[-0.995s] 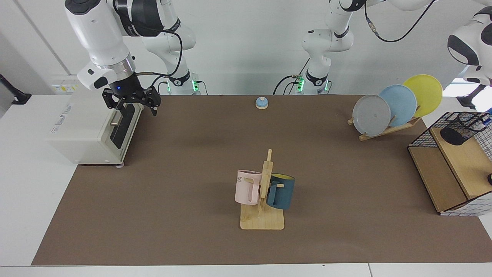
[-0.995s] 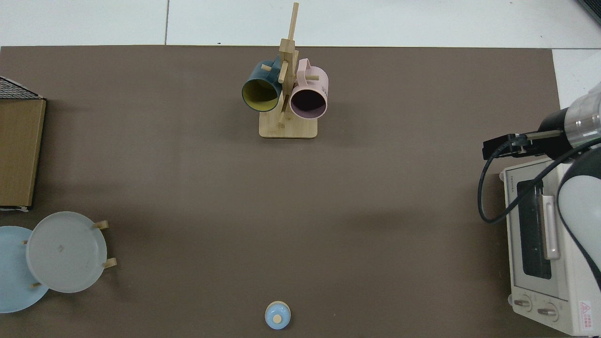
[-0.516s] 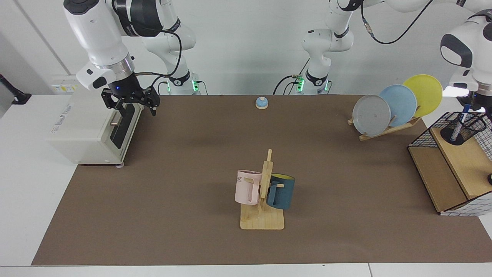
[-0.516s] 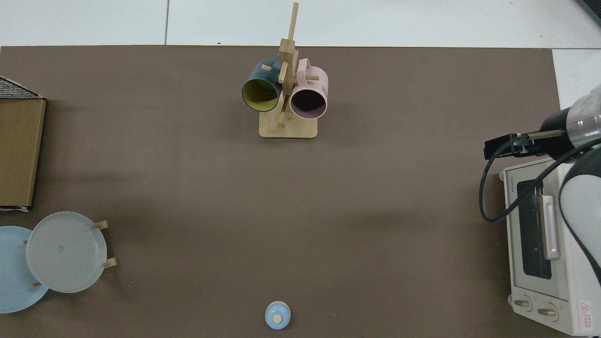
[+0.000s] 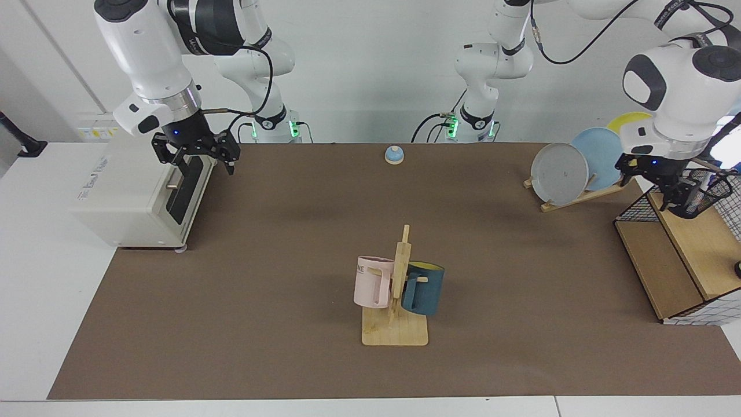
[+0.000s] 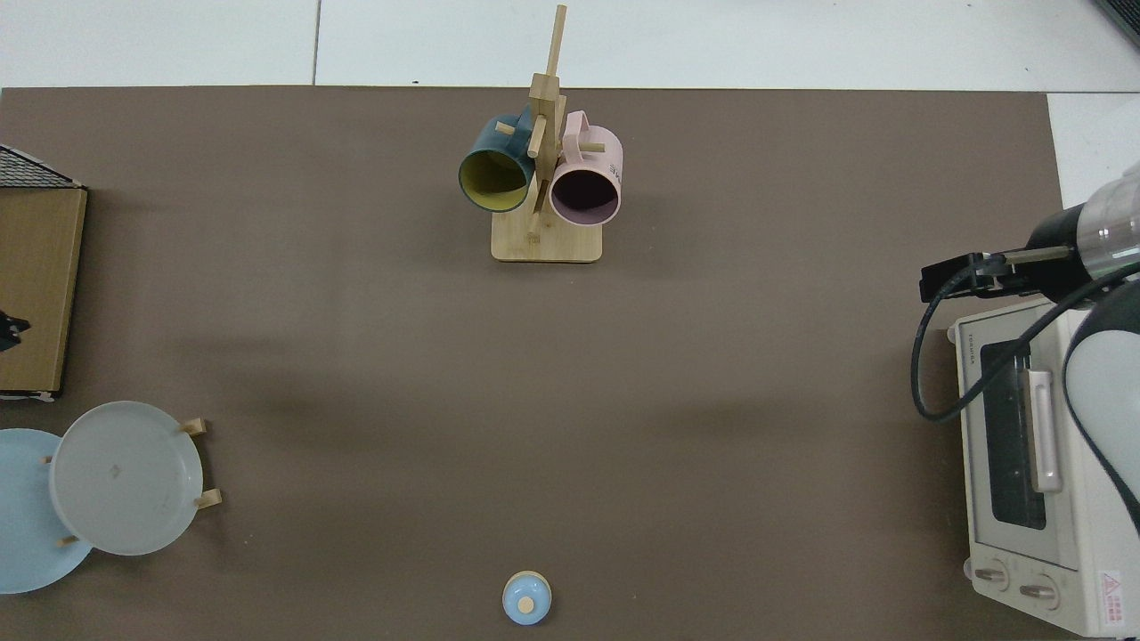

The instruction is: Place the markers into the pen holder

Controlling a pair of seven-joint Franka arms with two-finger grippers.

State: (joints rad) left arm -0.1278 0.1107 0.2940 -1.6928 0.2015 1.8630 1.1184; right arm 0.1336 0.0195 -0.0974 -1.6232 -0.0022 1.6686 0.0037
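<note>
L hand (image 5: 676,201) lower, at pen holder (image 5: 711,190); R hand (image 5: 200,168) by oven (image 5: 124,194); marker hidden.

Left gripper (image 5: 678,196) hangs low; right gripper (image 5: 197,152) hovers, jaws spread.

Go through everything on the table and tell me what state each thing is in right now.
Pen holder: upright on the shelf, partly hidden by the left end effector.
Marker: not visible.
Right end effector: open, empty, waiting by the toaster oven.
Toaster oven: door closed.
Pink mug: hanging on the mug rack.
Blue mug: hanging too.
Plates: upright in their stand.
</note>
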